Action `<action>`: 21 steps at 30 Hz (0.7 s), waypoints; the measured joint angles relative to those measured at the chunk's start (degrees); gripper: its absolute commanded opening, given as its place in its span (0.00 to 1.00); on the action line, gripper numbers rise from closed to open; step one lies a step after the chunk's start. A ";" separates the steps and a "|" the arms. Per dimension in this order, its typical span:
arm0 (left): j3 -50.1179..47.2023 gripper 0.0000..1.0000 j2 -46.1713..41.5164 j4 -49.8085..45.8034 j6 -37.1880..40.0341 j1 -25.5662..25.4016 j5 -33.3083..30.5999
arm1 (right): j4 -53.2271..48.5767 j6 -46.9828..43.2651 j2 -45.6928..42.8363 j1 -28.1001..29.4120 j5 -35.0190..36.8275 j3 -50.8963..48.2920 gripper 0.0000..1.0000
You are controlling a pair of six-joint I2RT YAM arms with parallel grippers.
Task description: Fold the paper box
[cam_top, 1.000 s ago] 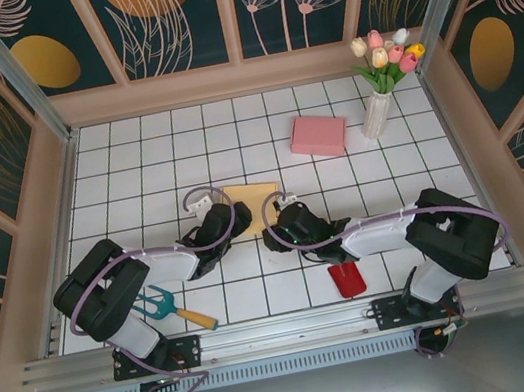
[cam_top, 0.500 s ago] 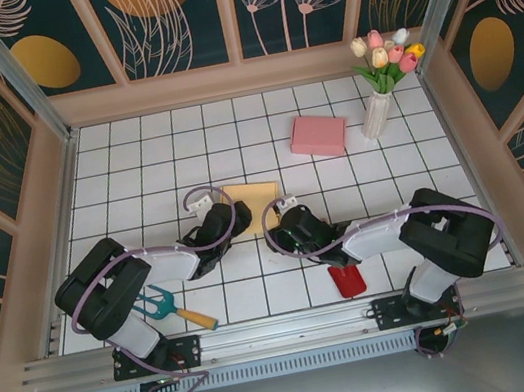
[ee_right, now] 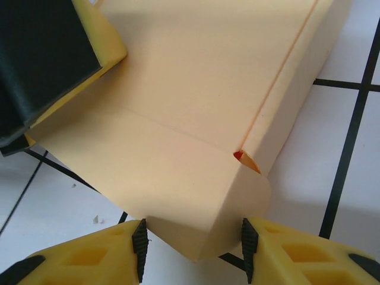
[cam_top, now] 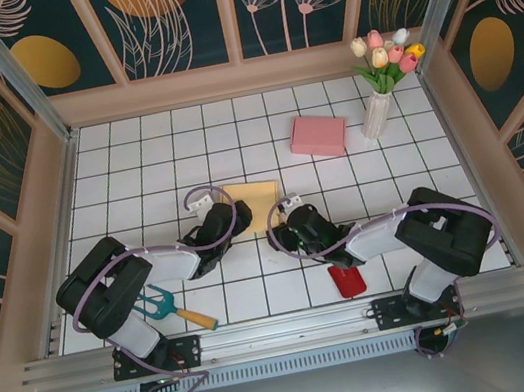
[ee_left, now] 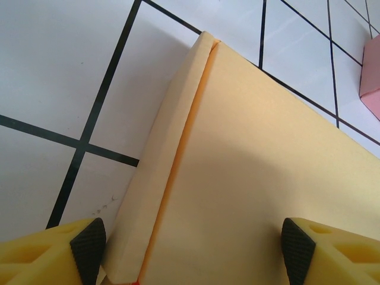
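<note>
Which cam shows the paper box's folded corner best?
Right wrist: the paper box corner sits sharp between the right end effector fingertips, crease and seam visible. Left wrist shows its side flap edge-on. Top external gives a small, partly covered yellow patch.

Yellow box [ee_left: 255, 178] lies flat on white tiled table [ee_left: 53, 65], black grid lines. Narrow flap folded along box's left edge, orange seam between flap and top face. Left gripper [ee_left: 193, 252] at bottom, jaws wide apart: left pad [ee_left: 89, 244] just beside flap's outer edge, right pad over top face. Pink block [ee_left: 373, 83] at right edge, apart from box.
</note>
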 measured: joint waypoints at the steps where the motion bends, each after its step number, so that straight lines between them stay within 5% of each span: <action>1: 0.00 0.78 0.04 0.04 0.00 0.00 -0.02 | 0.50 0.48 0.00 -0.31 -0.55 -0.26 0.49; 21: 0.00 0.78 0.15 0.26 0.24 0.00 -0.07 | 9.60 11.96 -0.28 -3.56 -8.72 -3.61 0.48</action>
